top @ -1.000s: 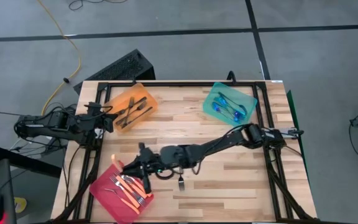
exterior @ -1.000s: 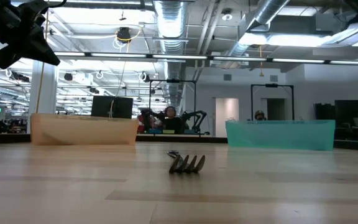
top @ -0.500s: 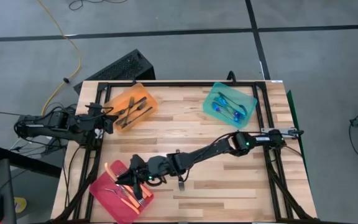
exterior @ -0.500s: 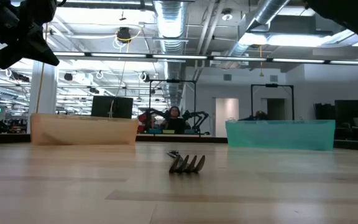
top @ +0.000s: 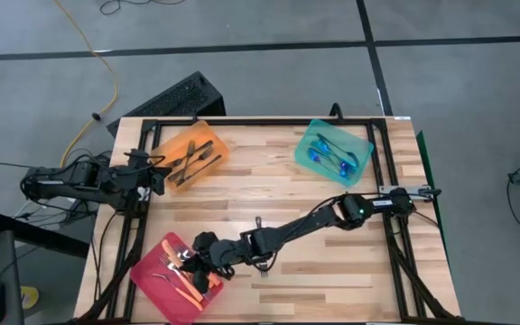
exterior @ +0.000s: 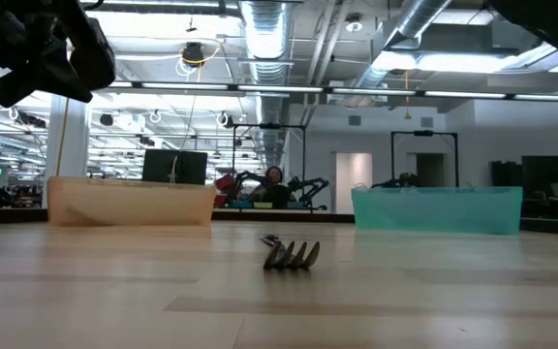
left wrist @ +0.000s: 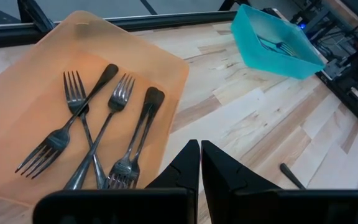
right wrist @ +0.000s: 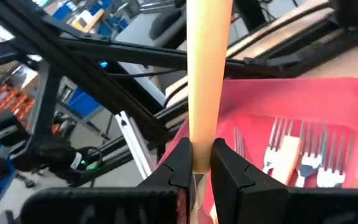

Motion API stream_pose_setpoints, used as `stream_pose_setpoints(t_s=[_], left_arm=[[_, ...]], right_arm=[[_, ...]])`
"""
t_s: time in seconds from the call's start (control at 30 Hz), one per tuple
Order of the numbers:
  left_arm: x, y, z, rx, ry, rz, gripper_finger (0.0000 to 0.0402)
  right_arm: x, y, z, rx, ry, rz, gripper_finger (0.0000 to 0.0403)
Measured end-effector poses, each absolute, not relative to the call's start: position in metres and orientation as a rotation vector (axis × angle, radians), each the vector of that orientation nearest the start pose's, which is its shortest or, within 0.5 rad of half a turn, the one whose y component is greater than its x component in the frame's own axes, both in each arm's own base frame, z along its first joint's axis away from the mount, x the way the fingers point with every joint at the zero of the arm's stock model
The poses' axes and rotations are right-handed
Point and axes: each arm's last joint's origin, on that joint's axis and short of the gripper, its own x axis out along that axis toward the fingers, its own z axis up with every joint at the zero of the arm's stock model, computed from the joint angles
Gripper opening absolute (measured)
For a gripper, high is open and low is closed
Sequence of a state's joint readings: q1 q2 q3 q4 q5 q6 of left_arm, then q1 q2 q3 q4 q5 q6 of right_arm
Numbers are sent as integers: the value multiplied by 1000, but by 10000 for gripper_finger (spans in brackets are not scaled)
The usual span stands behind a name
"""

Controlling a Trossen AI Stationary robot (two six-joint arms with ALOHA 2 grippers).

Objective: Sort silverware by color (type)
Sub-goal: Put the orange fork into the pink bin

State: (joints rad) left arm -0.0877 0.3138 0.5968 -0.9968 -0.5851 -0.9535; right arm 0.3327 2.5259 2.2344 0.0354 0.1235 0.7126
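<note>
My right gripper [top: 199,267] reaches over the pink tray [top: 152,287] at the near left and is shut on an orange-handled fork [right wrist: 204,68]. Several orange-handled forks [right wrist: 291,155] lie in that tray. Dark metal forks [left wrist: 98,134] lie in the orange tray [top: 208,137] at the far left. Blue-handled forks [top: 332,155] lie in the teal tray [top: 359,144] at the far right. One dark fork [exterior: 292,255] lies flat on the table near its middle. My left gripper [left wrist: 201,165] is shut and empty beside the orange tray. My right gripper pinches the fork's orange handle [right wrist: 201,134] between its two fingers. The handle sticks out far past the fingertips. The end held between the fingers is hidden by the gripper. The fork is lifted clear, above the pink tray.
Black frame rails [top: 269,121] run along the table's far, left and right sides. My right arm [top: 314,217] stretches across the near half of the table, above the lone dark fork. Bare wood [top: 278,176] lies between the trays.
My right gripper has lowered the orange-handled fork over the pink tray. The arm has come down closer to the table.
</note>
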Motion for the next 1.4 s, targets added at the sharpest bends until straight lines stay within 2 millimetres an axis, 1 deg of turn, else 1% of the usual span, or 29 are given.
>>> stream_pose_setpoints(t_s=[0.1, 0.27, 0.37, 0.5, 0.63, 0.73, 0.9, 1.0, 1.1, 1.3, 1.4], left_arm=[[58, 11, 251, -658, 391, 751, 0], [58, 11, 251, -658, 391, 751, 0], [58, 11, 251, -657, 391, 751, 0], [58, 11, 251, -630, 401, 745, 0], [58, 11, 251, -626, 402, 744, 0], [58, 11, 251, -626, 402, 744, 0], [58, 11, 251, -622, 399, 750, 0], [58, 11, 251, -621, 397, 752, 0], [58, 11, 251, -619, 396, 755, 0], [57, 12, 251, -614, 399, 763, 0], [57, 12, 250, -613, 400, 763, 0]], right_arm=[[549, 189, 219, 672, 300, 78, 55], [546, 195, 219, 646, 271, 7, 55], [546, 198, 222, 652, 245, 22, 55], [546, 198, 221, 635, 254, 44, 55], [547, 194, 220, 638, 297, 91, 55], [548, 189, 215, 619, 341, 82, 55], [551, 180, 217, 606, 334, 115, 55], [555, 175, 209, 599, 337, 104, 55], [558, 174, 199, 605, 347, 97, 55], [562, 174, 187, 658, 342, 114, 55], [562, 175, 183, 664, 371, 133, 55]])
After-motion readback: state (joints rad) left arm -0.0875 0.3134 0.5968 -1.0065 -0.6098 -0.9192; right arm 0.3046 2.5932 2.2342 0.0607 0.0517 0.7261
